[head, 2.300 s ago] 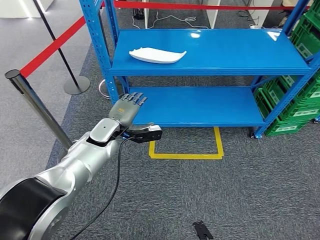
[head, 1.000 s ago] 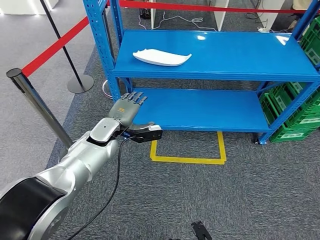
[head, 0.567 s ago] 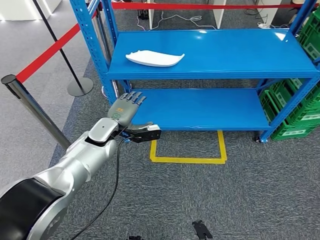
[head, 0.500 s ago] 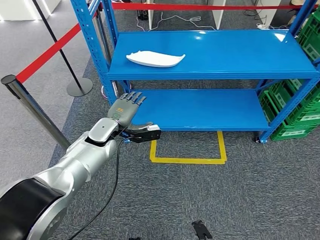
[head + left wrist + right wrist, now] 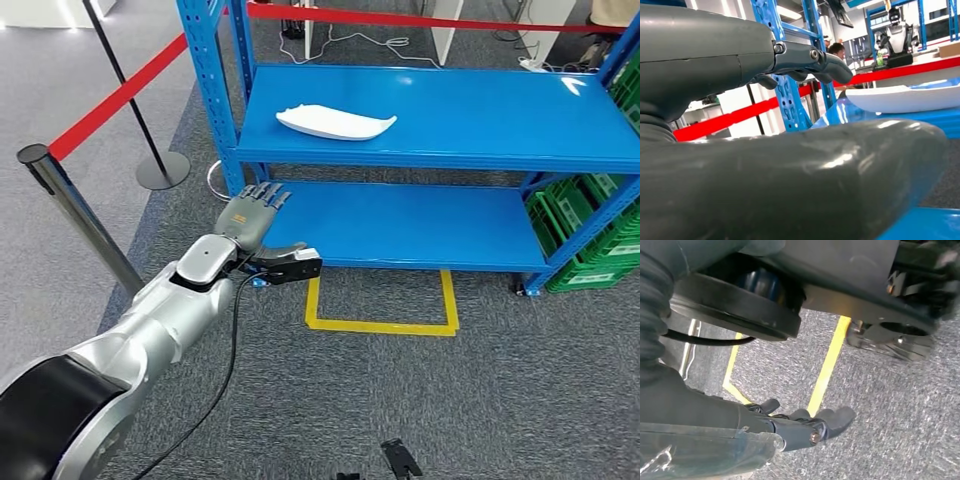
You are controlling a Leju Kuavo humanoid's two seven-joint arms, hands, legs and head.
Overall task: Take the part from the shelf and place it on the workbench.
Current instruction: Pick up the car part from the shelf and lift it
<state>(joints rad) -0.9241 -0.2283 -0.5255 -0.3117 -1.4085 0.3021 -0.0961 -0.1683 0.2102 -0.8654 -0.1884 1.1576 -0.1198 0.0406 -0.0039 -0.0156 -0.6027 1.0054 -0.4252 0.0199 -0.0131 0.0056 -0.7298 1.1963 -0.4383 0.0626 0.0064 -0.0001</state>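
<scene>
**Left hand raised before the shelf, part untouched**

The whole head view has slid rightward since half a second ago, so the camera has turned; the left hand (image 5: 255, 214) keeps its pose, fingers spread and flat, holding nothing. Left of the hand stand a chrome stanchion (image 5: 74, 209) and a red barrier tape (image 5: 121, 94). Ahead of the fingers rises the blue shelf (image 5: 453, 120), its corner post (image 5: 213, 95) just beyond them. The part (image 5: 335, 122), a long, shallow white shell tapering to a point, lies on the upper level, above and right of the hand, well apart. Right of the hand, yellow floor tape (image 5: 381, 323) marks the carpet; green crates (image 5: 596, 240) sit farther right. The right hand (image 5: 806, 427) hangs over carpet, fingers loosely extended, empty.
</scene>
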